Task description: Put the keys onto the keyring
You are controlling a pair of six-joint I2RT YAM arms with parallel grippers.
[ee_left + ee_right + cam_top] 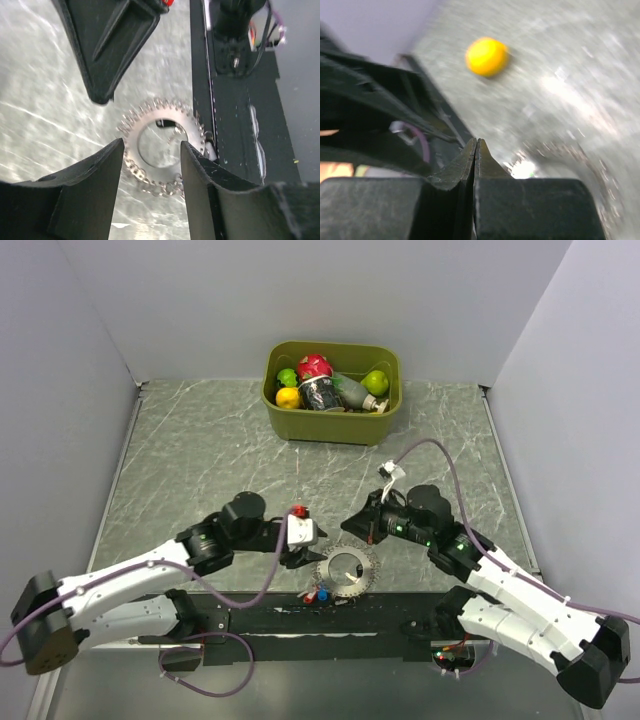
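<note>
Likely stiff and slippery, the keyring [190, 131] wanted a rim grip; left hand [150, 147] gaped above it, right hand [476, 145] closed.

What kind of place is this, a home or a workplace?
Probably a robot test cell, not a home: plain walls box in a marbled table, two arms are bolted at its near edge, and a green bin holds fruit.

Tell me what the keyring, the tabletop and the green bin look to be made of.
Keyring: likely metal, pale brushed sheen, with beaded chain loops round its rim. Tabletop: grey stone-look with white veins, slightly glossy; could be marble or printed laminate. Bin: olive plastic, probably, smooth moulded walls with rounded corners.
</note>
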